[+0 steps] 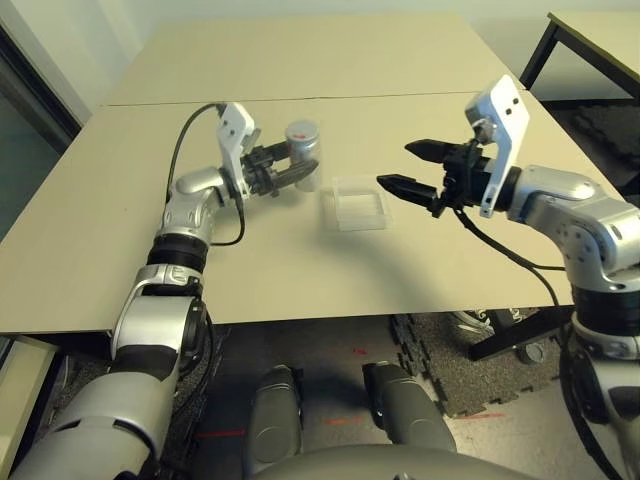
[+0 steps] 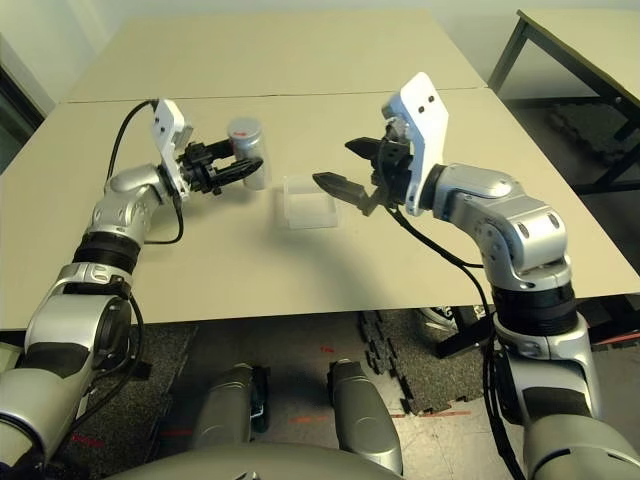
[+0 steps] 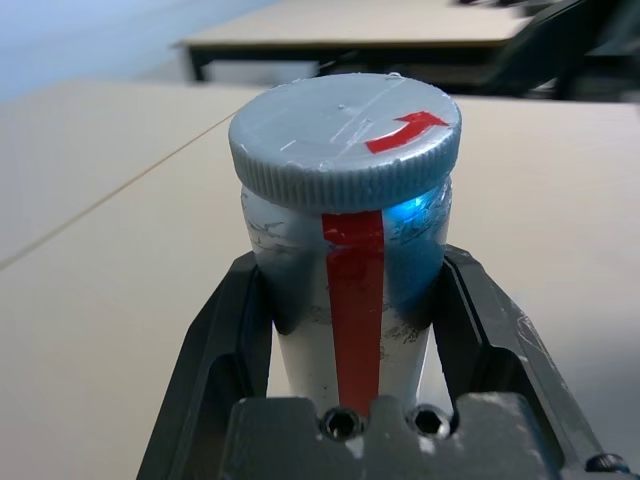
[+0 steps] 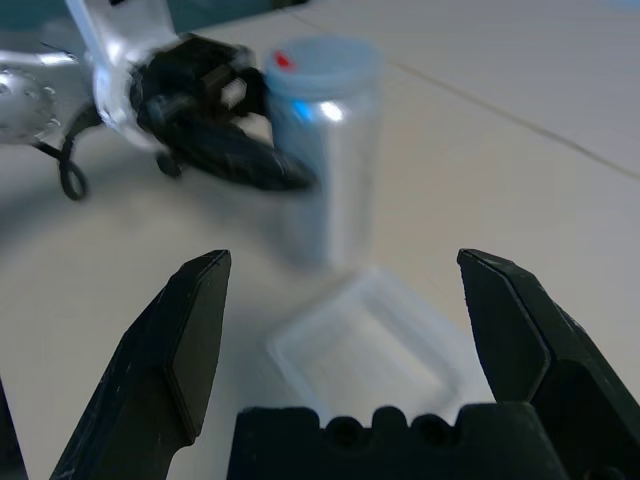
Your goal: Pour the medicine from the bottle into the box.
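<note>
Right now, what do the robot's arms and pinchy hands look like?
Both arms are shiny silver with black joint rings. Each ends in a gripper of two black pointed fingers, the left gripper and the right gripper, behind a white angular wrist plate. Thin black cables loop from each wrist along the forearm.

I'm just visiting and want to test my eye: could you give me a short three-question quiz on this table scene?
1. True or false: the bottle has its cap on.
2. Which gripper is shut on the bottle? A) left gripper B) right gripper
3. Fill in: the clear box lies on the table between the bottle and the ____ gripper.

Key: 1 true; 2 A; 3 right.
</note>
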Controlling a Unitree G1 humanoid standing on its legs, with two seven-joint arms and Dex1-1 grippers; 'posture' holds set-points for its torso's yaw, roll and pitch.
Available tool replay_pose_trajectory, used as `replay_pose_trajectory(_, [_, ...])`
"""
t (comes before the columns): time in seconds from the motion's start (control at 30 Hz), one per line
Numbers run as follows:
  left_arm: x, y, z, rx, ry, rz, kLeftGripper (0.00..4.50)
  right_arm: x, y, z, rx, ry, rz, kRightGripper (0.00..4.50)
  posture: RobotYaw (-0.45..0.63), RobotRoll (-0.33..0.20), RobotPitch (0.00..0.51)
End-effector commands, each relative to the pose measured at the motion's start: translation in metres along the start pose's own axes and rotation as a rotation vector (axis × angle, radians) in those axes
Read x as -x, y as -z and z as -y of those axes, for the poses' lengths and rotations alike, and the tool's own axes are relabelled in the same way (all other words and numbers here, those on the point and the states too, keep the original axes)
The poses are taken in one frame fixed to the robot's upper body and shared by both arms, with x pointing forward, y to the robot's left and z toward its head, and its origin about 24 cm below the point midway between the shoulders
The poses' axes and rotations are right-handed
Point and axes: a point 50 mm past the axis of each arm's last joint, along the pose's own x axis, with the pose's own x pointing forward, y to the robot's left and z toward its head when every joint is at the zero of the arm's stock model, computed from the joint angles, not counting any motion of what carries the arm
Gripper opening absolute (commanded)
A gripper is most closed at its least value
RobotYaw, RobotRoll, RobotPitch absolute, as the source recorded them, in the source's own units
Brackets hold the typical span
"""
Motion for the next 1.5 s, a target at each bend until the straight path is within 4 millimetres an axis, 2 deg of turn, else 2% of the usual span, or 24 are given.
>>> replay_pose_trajectory(0.03, [-0.015,-0.003,0.008,0.009,0.040,-0.006,2.47,-0.019,-0.003,-0.004,0.024,0.041,-0.009,4.50,-0.20,0.000,0.083])
replay_pose_trajectory(0.13, [-0.025,-0.001,0.010,-0.011,0.002,-0.012,2.47,-0.032,-0.009,-0.009,0.016,0.076,0.007,4.50,-0.20,0.000,0.082])
replay_pose_trajectory(0.3, [-0.036,0.007,0.015,-0.030,-0.062,-0.021,2.47,-0.042,-0.013,-0.016,-0.001,0.124,0.018,4.50,-0.21,0.000,0.082])
replay_pose_trajectory(0.47, [-0.043,0.015,0.020,-0.033,-0.114,-0.027,2.47,-0.044,-0.013,-0.010,-0.006,0.229,0.033,4.50,-0.22,0.000,0.084])
replay_pose_trajectory(0.77, [-0.047,0.017,0.024,-0.008,-0.134,-0.019,2.47,-0.041,-0.016,0.001,0.034,0.347,0.053,4.50,-0.22,0.000,0.088])
replay_pose_trajectory(1.5, [-0.040,0.014,0.026,0.034,-0.132,-0.014,2.47,-0.044,-0.006,-0.005,0.067,0.272,0.011,4.50,-0.20,0.000,0.091])
